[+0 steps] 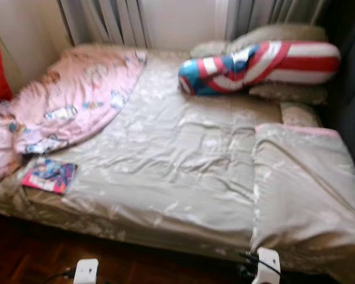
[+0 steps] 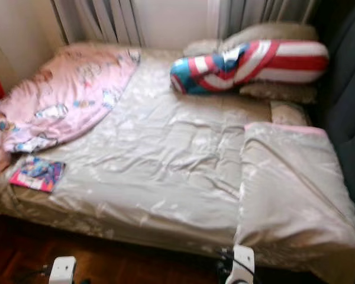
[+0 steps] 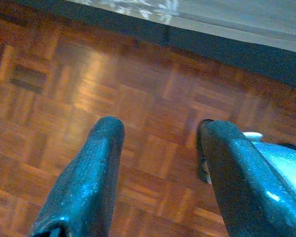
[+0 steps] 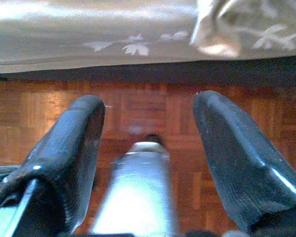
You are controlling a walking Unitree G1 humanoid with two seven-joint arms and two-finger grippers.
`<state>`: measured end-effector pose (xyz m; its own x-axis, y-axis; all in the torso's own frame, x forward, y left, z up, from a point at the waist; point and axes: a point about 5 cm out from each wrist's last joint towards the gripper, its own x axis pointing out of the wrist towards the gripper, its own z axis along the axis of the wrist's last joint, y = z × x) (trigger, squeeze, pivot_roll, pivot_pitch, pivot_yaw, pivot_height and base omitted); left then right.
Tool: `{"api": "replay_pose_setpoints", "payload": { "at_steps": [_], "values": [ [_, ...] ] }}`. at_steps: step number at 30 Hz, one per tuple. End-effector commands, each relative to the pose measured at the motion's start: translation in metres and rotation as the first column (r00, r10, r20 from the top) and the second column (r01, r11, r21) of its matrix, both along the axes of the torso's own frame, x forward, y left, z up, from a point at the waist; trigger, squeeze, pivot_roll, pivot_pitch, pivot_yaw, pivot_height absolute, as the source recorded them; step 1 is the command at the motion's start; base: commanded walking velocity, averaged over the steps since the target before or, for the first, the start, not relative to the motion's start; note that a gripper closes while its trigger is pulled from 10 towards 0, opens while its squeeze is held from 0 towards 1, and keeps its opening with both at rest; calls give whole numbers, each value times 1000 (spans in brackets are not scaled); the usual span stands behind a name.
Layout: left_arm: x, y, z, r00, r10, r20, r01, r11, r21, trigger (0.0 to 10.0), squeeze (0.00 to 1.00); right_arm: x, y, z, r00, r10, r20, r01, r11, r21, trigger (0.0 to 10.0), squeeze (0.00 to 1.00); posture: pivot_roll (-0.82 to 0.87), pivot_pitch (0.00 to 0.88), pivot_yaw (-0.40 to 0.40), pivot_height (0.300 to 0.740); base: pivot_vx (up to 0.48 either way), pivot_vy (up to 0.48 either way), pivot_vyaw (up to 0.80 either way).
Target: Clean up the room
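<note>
Where pink blanket [image 1: 65, 100] ends, book [image 1: 49, 176].

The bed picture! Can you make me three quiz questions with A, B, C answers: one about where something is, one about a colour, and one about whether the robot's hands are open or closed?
1. Where is the small colourful book?
A. On the floor
B. On the bed's near left corner
C. On the striped pillow

2. What colour is the blanket bunched on the bed's left side?
A. Pink
B. Green
C. Black

3. How are the left gripper and right gripper?
A. Both open
B. Both shut
C. One holds a book

Answers:
1. B: it lies on the beige cover near the front left edge.
2. A: it is pink with cartoon prints.
3. A: each wrist view shows parquet floor between spread fingers.
</note>
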<state>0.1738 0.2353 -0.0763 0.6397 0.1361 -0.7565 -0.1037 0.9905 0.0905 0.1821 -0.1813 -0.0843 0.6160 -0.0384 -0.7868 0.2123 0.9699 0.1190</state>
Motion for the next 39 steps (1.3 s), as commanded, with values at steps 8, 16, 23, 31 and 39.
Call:
{"api": "replay_pose_setpoints", "payload": {
  "at_steps": [8,16,23,31,39],
  "values": [
    [-4,-5,-3,1000,8,-19,-9,1000,-17,10000,0,-8,-6,-3,999,-22,-26,22,1000,-8,10000,0,27,132,16,740,0,480,0],
    [-4,-5,-3,1000,8,-19,-9,1000,-17,10000,0,-8,-6,-3,999,-22,-26,22,1000,-8,10000,0,27,132,16,740,0,480,0],
    [-4,-5,-3,1000,8,-19,-9,1000,-17,10000,0,-8,-6,-3,999,-22,-26,22,1000,-8,10000,0,27,132,16,740,0,480,0],
    [-4,-5,-3,1000,8,-19,-9,1000,-17,10000,0,-8,-6,-3,999,-22,-26,22,1000,-8,10000,0,27,132,16,740,0,480,0],
    [-4,-3,-3,1000,31,0,-31,999,-20,10000,0,-9,-4,-4,999,5,-41,-6,1000,-6,10000,0,40,144,3,740,0,480,0]
  ]
}}
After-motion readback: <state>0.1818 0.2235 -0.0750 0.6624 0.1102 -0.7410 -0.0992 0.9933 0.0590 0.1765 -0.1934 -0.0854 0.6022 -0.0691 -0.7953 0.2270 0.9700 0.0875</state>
